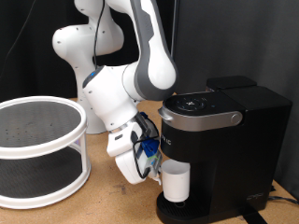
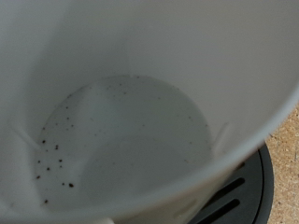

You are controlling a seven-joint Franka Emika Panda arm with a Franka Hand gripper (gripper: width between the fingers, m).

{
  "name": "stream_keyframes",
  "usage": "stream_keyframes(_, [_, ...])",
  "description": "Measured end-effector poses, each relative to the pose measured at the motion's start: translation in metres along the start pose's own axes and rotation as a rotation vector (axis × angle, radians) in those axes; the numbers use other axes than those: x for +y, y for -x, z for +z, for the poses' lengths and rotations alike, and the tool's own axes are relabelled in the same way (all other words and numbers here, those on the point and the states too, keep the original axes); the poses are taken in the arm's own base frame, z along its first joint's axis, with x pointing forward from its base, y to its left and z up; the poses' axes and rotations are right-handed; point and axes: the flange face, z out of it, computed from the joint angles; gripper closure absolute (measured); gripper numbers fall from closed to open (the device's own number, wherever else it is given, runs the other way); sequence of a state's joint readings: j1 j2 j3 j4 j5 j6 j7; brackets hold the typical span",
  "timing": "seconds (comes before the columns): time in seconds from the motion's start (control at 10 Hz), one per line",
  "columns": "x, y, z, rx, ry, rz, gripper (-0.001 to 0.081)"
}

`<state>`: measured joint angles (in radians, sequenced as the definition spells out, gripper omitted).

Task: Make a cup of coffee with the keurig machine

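The white cup [image 1: 177,182] stands upright on the drip tray [image 1: 187,211] under the spout of the black keurig machine [image 1: 234,131], whose silver-grey lid handle [image 1: 198,116] is down. My gripper [image 1: 155,168] is low at the cup's side, on the exterior view's left of it, right against it. The cup's handle is hidden behind the hand. The wrist view looks straight into the cup [image 2: 131,131]; its white bottom has dark specks and no liquid. A part of the round black drip tray [image 2: 245,191] shows beside it. My fingers do not show in the wrist view.
A white round two-tier shelf [image 1: 37,149] stands on the wooden table [image 1: 103,203] at the exterior view's left. The white arm [image 1: 121,89] bends down between the shelf and the machine. A black curtain hangs behind.
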<state>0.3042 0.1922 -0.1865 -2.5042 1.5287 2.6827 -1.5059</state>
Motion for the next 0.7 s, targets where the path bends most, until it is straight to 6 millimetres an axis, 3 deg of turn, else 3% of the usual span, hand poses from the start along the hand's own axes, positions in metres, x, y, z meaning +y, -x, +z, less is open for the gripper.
stream_keyframes(0.2, [0.001,-0.001,0.0,0.0,0.002,0.002,0.0742])
stream_keyframes(0.3, [0.001,-0.001,0.0,0.001,0.003,0.004,0.057])
stream_keyframes(0.4, [0.002,-0.001,0.0,0.001,0.003,0.006,0.057])
stream_keyframes(0.5, [0.002,-0.001,0.0,0.002,0.005,0.007,0.0369])
stream_keyframes(0.6, [0.006,0.0,-0.002,0.0,0.019,0.018,0.0369])
stream_keyframes(0.7, [0.011,0.003,-0.006,-0.012,0.031,0.024,0.0216])
